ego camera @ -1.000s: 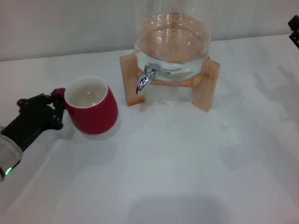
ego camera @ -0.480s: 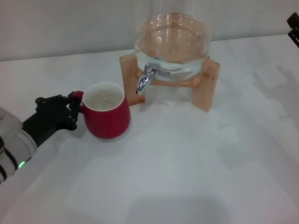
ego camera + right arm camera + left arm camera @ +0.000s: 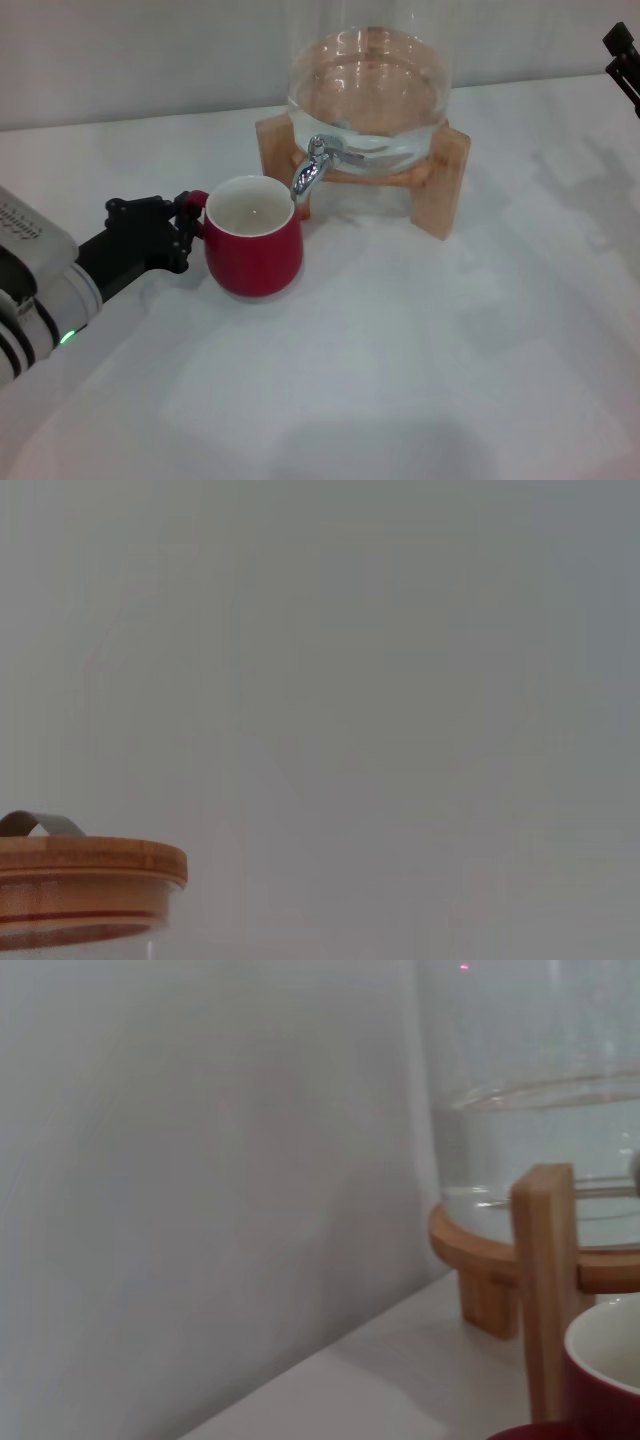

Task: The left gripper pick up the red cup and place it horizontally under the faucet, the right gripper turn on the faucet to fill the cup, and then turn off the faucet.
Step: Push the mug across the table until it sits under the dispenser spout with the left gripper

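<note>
The white, smooth matte surface carries everything, backed by a plain pale wall. On it stands a clear glass water jar, round-bellied and holding water, cradled in a wooden stand of light, square-cut legs and a curved ring. In the right wrist view the jar's wooden lid shows as a flat round disc with a thin metal strap handle.

The left arm, white-grey with ribbed rings and a small green light, reaches in from the near left. Its left tool, black and angular, is closed on the small loop handle of the red cup.

The red cup is glossy dark red ceramic, rounded and wider at the base, with a white inside. It stands upright on the surface, its long axis vertical and its mouth facing up, handle pointing toward the robot's left. Its rim sits just below and slightly left of the faucet's spout; the left wrist view shows the rim beside a stand leg.

The faucet is small, shiny chrome, jutting from the jar's front and angled downward.

The right tool, black, shows only at the far right edge, well apart from the jar; whether it is open cannot be told.
</note>
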Controlling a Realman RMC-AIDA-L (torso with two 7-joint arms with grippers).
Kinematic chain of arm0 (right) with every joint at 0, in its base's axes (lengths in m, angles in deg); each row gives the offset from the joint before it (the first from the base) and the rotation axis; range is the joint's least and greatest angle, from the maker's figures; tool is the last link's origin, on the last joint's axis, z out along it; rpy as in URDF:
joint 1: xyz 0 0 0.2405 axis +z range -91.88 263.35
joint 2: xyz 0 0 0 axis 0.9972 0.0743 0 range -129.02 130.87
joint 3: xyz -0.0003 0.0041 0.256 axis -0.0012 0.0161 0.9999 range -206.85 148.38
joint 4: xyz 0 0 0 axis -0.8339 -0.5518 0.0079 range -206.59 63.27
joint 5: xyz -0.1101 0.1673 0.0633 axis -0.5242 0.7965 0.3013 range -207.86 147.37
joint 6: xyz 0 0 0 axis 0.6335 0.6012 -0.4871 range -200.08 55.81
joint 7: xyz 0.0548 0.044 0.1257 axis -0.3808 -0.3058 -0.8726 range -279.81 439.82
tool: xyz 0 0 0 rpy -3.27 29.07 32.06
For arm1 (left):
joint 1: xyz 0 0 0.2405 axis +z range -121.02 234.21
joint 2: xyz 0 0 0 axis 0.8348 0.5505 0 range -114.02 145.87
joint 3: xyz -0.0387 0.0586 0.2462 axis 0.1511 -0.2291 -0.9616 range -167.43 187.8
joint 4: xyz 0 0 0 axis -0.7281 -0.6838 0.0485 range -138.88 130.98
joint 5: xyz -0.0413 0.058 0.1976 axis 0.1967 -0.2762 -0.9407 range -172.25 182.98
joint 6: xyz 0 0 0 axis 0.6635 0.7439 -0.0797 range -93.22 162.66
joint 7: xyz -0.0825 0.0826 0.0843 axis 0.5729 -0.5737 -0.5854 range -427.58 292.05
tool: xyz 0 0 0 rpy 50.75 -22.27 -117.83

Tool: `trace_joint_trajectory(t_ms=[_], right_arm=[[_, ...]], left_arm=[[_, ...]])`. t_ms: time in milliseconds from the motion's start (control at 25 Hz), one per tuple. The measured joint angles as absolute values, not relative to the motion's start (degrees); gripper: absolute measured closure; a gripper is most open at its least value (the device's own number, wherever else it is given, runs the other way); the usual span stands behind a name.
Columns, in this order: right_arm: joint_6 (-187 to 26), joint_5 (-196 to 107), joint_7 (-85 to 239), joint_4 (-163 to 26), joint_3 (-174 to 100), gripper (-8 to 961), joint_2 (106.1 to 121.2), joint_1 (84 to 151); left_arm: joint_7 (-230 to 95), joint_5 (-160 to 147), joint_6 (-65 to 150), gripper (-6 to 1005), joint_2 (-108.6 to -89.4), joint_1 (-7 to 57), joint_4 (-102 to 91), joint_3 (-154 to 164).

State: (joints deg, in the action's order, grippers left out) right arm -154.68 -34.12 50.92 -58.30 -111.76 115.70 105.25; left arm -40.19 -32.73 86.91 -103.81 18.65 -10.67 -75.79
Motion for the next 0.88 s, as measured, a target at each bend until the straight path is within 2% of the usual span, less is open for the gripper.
trace_joint_trajectory(t_ms=[880], right_arm=[[-154.8,-34.1,50.9,-58.3,-111.8,85,115.71,105.2]], left_arm=[[-36.7,-33.3,84.4,922,-103.8,16.2,-11.4,-81.8]])
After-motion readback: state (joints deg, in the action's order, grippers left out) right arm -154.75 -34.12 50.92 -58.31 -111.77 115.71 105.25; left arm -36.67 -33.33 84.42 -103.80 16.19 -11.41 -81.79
